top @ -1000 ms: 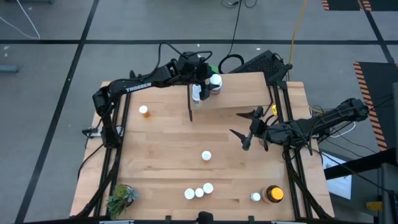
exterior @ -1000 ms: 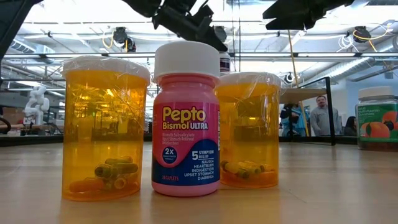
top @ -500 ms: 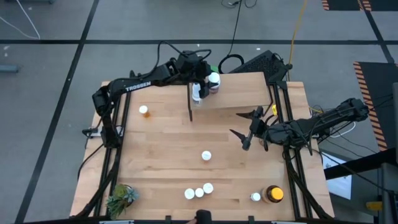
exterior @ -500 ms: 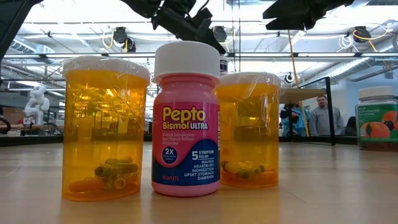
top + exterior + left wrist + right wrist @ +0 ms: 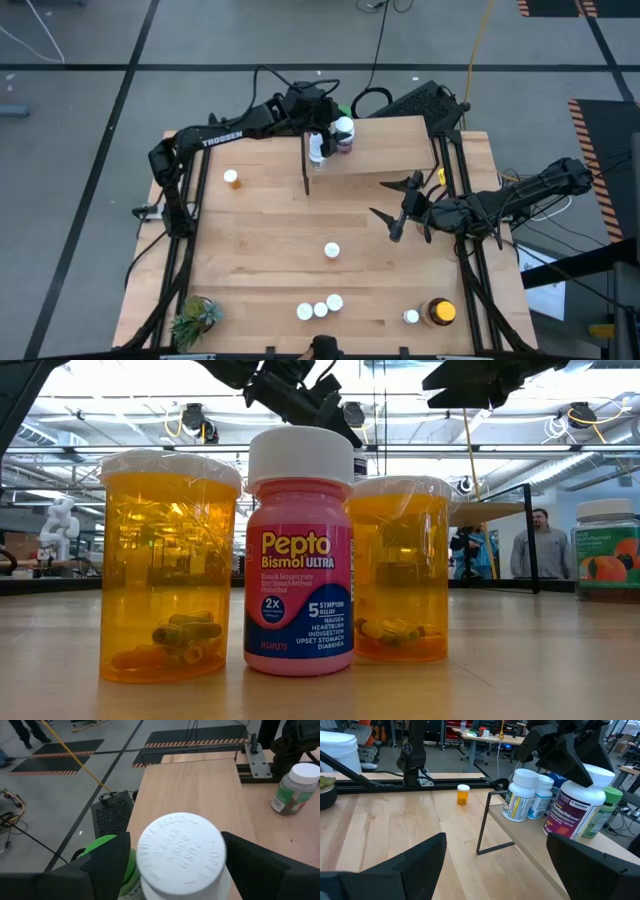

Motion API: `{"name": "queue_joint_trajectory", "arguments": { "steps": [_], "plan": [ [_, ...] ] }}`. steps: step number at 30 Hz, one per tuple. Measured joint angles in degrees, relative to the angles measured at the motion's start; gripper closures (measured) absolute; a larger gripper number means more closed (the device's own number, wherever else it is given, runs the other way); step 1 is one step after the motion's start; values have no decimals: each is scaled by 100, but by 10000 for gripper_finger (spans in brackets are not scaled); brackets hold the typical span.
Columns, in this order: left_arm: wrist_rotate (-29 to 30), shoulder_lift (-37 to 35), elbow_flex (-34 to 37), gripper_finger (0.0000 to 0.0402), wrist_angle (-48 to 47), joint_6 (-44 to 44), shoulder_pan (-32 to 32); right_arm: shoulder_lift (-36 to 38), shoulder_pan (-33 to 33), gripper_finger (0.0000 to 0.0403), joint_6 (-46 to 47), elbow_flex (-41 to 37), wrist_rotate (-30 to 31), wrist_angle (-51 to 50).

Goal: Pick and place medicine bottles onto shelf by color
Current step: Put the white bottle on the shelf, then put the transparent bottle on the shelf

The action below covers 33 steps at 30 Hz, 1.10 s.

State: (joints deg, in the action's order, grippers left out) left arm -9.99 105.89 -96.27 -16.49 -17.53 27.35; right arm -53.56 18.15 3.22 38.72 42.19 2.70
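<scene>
1. The sorting looks well under half done, judging by what stands where. At one end of the small raised light-wood shelf [image 5: 385, 148] on thin black legs stands a cluster of four or so bottles, white-, blue- and green-capped.

2. The left pincer [image 5: 338, 132] is over that cluster, its dark fingers [image 5: 107, 862] closed on either side of a large white-capped bottle with a purple label [image 5: 574, 806], which stands on or just above the board; I cannot tell which.

3. The right pincer [image 5: 392, 213] hangs spread wide and empty beside the shelf's near edge.

4. Left on the pale butcher-block surface [image 5: 260, 250]:
   - a small translucent orange vial [image 5: 231, 178], alone
   - a lone white-capped bottle [image 5: 332, 250]
   - three white-capped bottles near the front, the pink Pepto Bismol bottle [image 5: 299, 550] between two ribbed amber vials
   - a wide amber jar with a yellow lid [image 5: 439, 312], a small white-capped bottle touching it

5. Caps are smooth moulded plastic; labels glossy.
</scene>
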Motion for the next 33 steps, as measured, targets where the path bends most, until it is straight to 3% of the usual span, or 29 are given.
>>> {"name": "queue_joint_trajectory", "arguments": {
  "steps": [8, 15, 19, 27, 33],
  "plan": [
    [24, -414, 7, 87, -49, -41, -129, 0, 0, 64, -74, 0, 0, 7],
    [446, -1171, 7, 87, -387, -189, -579, -7, -56, 64, -553, -2, -600, 165],
    [839, -1585, 0, 87, -989, -138, -1044, 66, -43, 64, -396, -1, -630, -36],
    [1788, -1794, 1, 87, -2419, 493, -1855, 165, -44, 64, 1045, 710, -164, -2869],
    [1805, -1707, 240, 87, -2888, 1044, -2210, 136, -44, 64, 2954, 1697, -928, -5107]
  ]
}}
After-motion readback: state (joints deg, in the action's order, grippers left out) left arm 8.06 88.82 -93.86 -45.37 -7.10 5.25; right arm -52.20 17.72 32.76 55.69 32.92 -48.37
